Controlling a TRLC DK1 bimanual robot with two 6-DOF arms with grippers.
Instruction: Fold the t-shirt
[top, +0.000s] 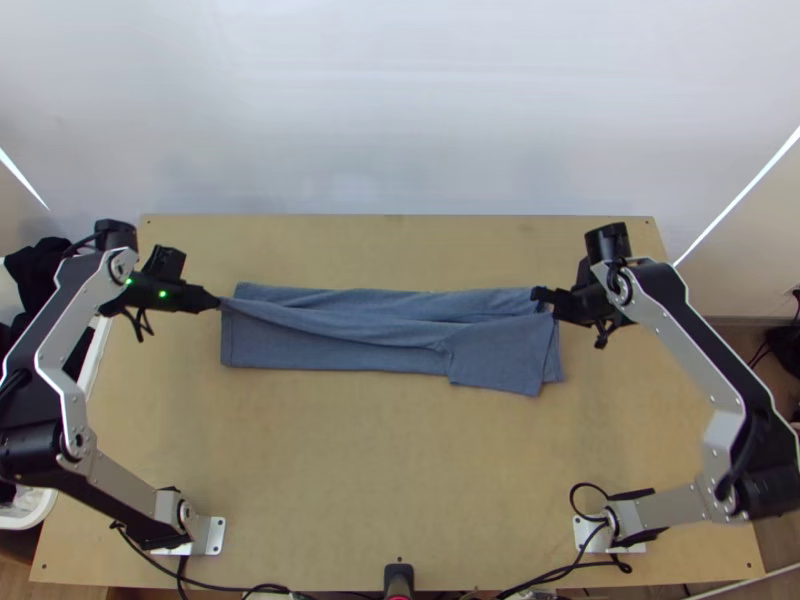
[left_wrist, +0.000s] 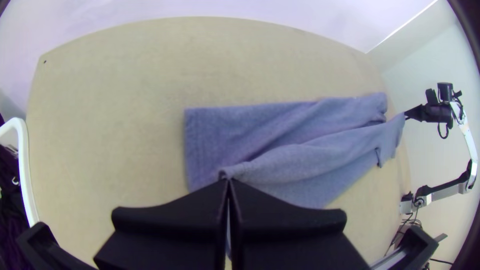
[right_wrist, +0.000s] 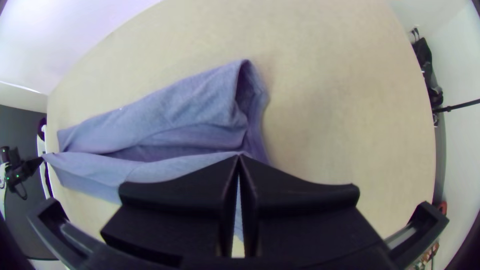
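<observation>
So I'm counting 1 t-shirt (top: 320, 345), blue-grey, and it's lying across the table (top: 390, 450), toward the far side and around the middle left to right. 2 arms are standing at the near side with 2 grippers, and they're both hanging onto it. The left gripper (top: 214, 302) is pinching a bit of cloth at the left end, fingers pressed together on it, and the right gripper (top: 541, 294) is doing the same at the right end. The shirt's long axis is running left to right; I can't tell which way the collar is pointing. It's sitting folded in a long strip, with a ridge stretching between the grippers and 1 squarish flap (top: 495, 355) hanging out near the right end, toward the near side.
</observation>
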